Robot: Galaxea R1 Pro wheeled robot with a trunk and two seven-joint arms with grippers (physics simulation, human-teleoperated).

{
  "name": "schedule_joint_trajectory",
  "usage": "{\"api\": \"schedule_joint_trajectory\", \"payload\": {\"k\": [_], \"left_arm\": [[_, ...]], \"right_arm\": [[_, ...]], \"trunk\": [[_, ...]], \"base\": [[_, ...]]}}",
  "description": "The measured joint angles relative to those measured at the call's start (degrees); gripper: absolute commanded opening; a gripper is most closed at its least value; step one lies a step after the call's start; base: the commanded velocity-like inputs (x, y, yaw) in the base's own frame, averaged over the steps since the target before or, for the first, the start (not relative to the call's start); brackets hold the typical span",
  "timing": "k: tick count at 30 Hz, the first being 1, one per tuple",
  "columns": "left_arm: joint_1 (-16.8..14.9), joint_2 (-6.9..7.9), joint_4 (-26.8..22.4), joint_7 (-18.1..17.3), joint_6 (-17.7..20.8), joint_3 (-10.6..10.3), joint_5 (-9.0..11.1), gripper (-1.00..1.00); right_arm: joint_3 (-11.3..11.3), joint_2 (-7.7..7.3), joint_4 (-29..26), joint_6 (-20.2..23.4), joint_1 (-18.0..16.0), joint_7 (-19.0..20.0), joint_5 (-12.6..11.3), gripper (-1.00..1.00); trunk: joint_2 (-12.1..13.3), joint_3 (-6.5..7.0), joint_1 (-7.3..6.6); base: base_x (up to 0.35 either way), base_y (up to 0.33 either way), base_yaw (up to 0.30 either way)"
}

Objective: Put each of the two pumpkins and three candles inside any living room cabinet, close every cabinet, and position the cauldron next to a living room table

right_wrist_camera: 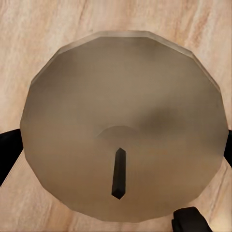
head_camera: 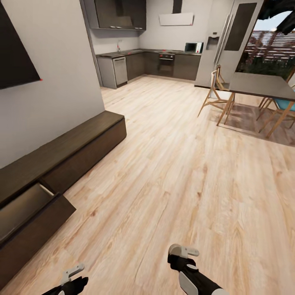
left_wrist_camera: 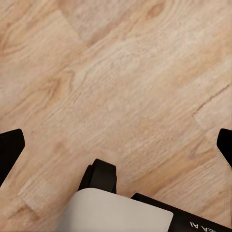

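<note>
the candle [right_wrist_camera: 123, 125] sits right between the right claw's [right_wrist_camera: 116, 145] dark fingers [right_wrist_camera: 9, 152] in the right wrist view, a brownish-grey faceted disc with a short dark wick, so that claw is clamped on it, wood floor [head_camera: 176, 164] behind it. in the head view the right claw [head_camera: 183, 253] is low over the floor, well apart from the cabinet [head_camera: 61, 159], and the candle itself shows there as a small round greyish-beige disc at the claw's tip. the left claw [left_wrist_camera: 116, 145] has its fingers [left_wrist_camera: 9, 147] spread wide apart with just floorboards between them. the cabinet is the long dark-brown unit along the wall; its drawer [head_camera: 28, 213] nearest the robot is pulled out, pale inside, and the front beyond it is shut. past the far end of the cabinet there's a kitchen [head_camera: 151, 61], and across the floor from the cabinet a dining worktop [head_camera: 262, 86] with wooden chairs [head_camera: 215, 96].
</note>
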Motion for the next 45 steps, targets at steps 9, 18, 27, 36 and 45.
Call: {"api": "schedule_joint_trajectory", "payload": {"k": [9,18,27,36,45], "left_arm": [[0.00,0.00,0.01,0.00,0.00,-0.08,0.01,1.00],[0.01,0.00,0.00,0.04,0.00,-0.67,0.00,1.00],[0.00,0.00,0.00,0.04,0.00,-0.70,0.00,1.00],[0.00,0.00,0.00,0.04,0.00,-0.70,0.08,1.00],[0.00,0.00,0.00,0.04,0.00,-0.70,0.03,1.00]], "right_arm": [[0.00,0.00,0.00,-0.02,0.00,-0.22,0.02,-1.00],[0.00,0.00,0.00,-0.03,-0.01,-0.52,0.02,-1.00],[0.00,-0.01,0.00,-0.03,0.00,-0.54,0.02,-1.00],[0.00,-0.01,0.00,-0.03,0.00,-0.54,0.02,-1.00],[0.00,-0.01,0.00,0.02,0.00,-0.48,0.01,-1.00]], "trunk": [[0.00,0.07,0.00],[0.00,0.58,0.02],[0.00,1.05,0.02],[0.00,1.48,0.02],[0.00,1.89,0.01]], "base": [[0.213,-0.090,0.063],[0.128,-0.114,0.229],[0.004,-0.005,0.246],[0.000,0.000,0.260],[0.071,0.000,0.264]]}}
